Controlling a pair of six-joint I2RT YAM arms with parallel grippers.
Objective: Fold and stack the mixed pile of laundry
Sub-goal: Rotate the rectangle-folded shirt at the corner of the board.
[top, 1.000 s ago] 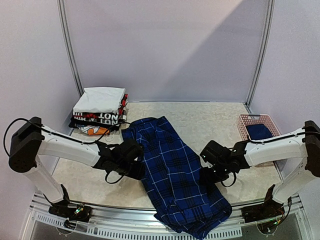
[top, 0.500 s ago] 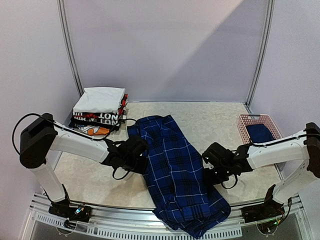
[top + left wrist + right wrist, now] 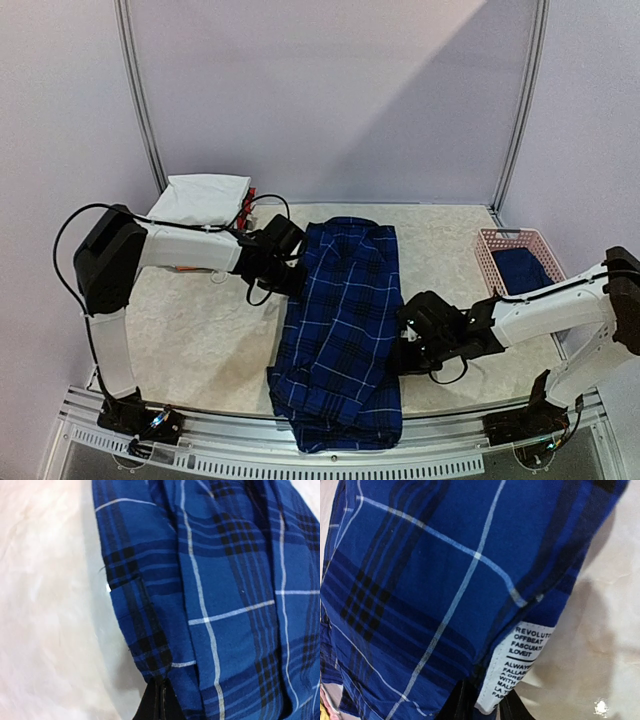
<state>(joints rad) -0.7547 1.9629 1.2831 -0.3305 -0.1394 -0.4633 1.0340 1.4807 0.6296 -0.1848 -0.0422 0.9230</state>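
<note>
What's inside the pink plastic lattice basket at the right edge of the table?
A dark navy garment lies bunched inside the pink plastic lattice basket. No print shows on it from the top view, and anything beneath it is covered.

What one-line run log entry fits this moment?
left gripper: shut on plaid shirt | right gripper: partly open at plaid shirt | plaid shirt: lying lengthwise on table

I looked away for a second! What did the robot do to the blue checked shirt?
The left gripper shut on the left edge of the plaid shirt and pulled it toward the back. The right gripper was partly open at its right edge. The shirt swung from slanted to nearly straight. The pink basket and the folded stack stayed put.
</note>
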